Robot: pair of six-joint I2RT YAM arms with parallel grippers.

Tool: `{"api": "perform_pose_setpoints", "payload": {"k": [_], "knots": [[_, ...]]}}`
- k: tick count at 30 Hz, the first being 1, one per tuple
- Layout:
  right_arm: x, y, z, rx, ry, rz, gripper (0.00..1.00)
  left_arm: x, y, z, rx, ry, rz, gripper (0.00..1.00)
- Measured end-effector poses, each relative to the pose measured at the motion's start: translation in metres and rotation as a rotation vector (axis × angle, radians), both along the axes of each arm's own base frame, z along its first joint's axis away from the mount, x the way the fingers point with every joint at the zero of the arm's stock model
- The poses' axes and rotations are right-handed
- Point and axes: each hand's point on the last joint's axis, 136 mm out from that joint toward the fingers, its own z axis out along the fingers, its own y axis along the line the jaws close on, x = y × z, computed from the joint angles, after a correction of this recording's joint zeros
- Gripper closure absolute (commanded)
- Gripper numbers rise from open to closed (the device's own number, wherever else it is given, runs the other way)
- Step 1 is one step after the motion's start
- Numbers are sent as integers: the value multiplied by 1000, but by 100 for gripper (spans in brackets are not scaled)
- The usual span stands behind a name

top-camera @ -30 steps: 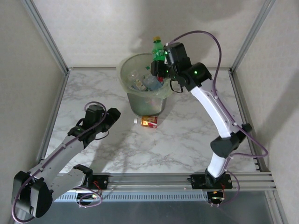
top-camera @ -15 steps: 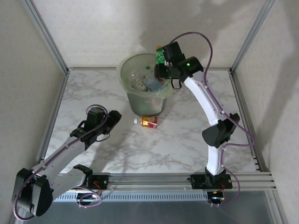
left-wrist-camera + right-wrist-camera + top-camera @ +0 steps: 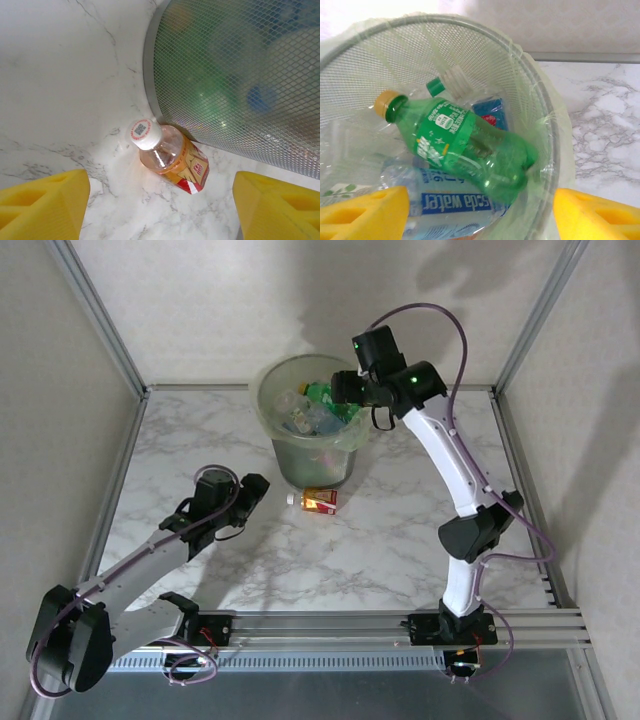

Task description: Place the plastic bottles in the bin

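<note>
While the right pincer [image 3: 480, 212] and left pincer [image 3: 160, 202] both gape empty, the left should straddle the bottle [image 3: 172, 162] mid-frame, clear of the bin [image 3: 240, 75].

Bottles [image 3: 470, 150] in bin [image 3: 305, 462]; lone bottle [image 3: 320, 501] before it.

Setting: robotics lab test cell. Under the left claw [image 3: 160, 207], a marble-pattern tabletop [image 3: 60, 75]; ahead of the right claw [image 3: 480, 215], the open bin. Aluminium posts [image 3: 98, 320] frame the cell. Both arms are bolted to a slotted aluminium rail [image 3: 330, 625] well behind the claws.
</note>
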Motion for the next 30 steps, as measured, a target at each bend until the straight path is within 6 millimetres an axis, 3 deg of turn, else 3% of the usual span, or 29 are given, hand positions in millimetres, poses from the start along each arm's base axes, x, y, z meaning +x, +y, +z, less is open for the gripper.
{"api": "perform_pose_setpoints", "payload": {"k": [4,7,12,14,17,22,25,30], "knots": [[-29,-3,17,29,-45,11,35,-2,-5,-10,-49,34,28,30],[-59,-16,16,65,-62,9,40,-4,-7,-17,-85,63,58,32],[-100,-48,-10,130,-67,-29,44,-5,-15,-29,-137,119,91,34],[-112,-57,-31,150,-50,-50,44,-4,-22,-37,-150,141,94,35],[-122,-65,-66,161,3,-81,45,-3,-32,-53,-160,183,94,35],[-130,-61,-118,182,104,-93,45,1,-44,-68,-173,213,93,34],[-132,-57,-127,205,124,-86,46,8,-48,-66,-190,201,98,35],[-132,-51,-124,256,110,-73,47,20,-55,-64,-219,170,96,36]]}}
